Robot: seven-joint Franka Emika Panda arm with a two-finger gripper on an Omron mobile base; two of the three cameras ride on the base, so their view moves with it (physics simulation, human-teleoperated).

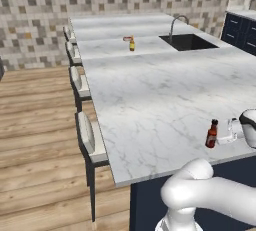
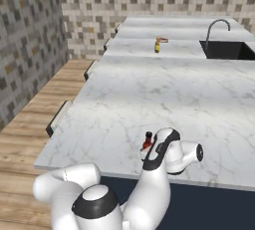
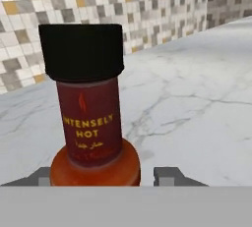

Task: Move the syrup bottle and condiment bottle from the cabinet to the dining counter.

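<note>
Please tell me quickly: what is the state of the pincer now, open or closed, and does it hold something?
Pincer: around the condiment bottle standing on the dining counter; whether it grips cannot be told.

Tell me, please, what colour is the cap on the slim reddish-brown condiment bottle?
Black; the slim reddish-brown condiment bottle shows its cap best in the hand view.

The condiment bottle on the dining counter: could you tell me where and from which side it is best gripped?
Grip the condiment bottle across its straight labelled neck, below the wider black cap, probably coming in level from the bottle's right side, where the gripper already faces it. It stands upright on the dining counter.
</note>
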